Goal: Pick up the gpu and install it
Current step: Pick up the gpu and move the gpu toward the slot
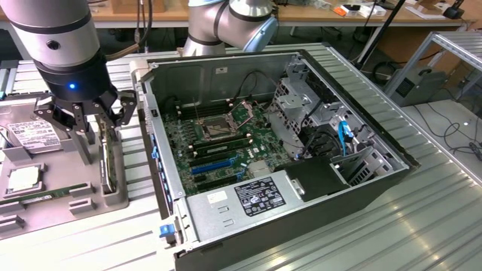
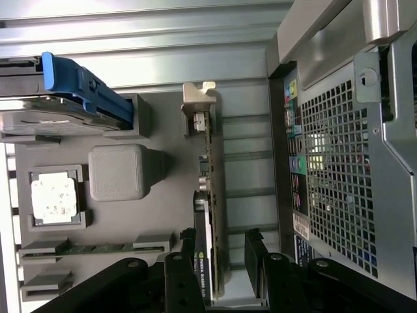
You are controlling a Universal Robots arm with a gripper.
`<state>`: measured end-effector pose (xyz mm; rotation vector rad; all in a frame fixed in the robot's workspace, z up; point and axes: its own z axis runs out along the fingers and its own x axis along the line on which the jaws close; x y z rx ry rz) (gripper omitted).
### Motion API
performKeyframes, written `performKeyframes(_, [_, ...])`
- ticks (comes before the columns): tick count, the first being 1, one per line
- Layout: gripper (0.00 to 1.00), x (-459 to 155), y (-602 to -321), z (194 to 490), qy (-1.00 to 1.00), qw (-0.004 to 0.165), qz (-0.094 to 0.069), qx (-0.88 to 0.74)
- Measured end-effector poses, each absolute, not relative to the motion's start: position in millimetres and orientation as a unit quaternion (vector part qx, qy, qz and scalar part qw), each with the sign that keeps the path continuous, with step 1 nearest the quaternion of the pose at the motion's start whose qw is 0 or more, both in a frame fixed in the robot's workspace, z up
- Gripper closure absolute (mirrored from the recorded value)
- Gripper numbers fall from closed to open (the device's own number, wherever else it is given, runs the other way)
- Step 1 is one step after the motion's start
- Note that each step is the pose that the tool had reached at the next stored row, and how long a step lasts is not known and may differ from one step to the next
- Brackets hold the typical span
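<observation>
The gpu (image 1: 109,164) stands on its long edge in a slot of the grey parts tray (image 1: 75,210), on the exterior view's left, just beside the open computer case (image 1: 226,73). In the wrist view the gpu (image 2: 212,195) shows its green board edge, its black face and, at one end, the silver bracket (image 2: 197,101).

The gripper (image 1: 94,123) is directly above the card with its jaws spread apart. In the wrist view the gripper (image 2: 221,257) straddles the end of the card opposite the bracket, one finger on each side, and nothing is clamped. A clear gap separates the card from the finger (image 2: 255,251) on the case side.

The tray also carries a hard drive (image 1: 30,138) with a white label, a processor (image 1: 22,178) and a memory stick (image 1: 39,197). Inside the case, the motherboard (image 1: 226,141) lies exposed.
</observation>
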<state>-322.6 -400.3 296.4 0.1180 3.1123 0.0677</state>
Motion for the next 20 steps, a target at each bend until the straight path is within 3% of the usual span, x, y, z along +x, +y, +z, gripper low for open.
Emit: performKeyframes(20, [0.57,-328,-402,283,0.999,0.013,0.022,0.038])
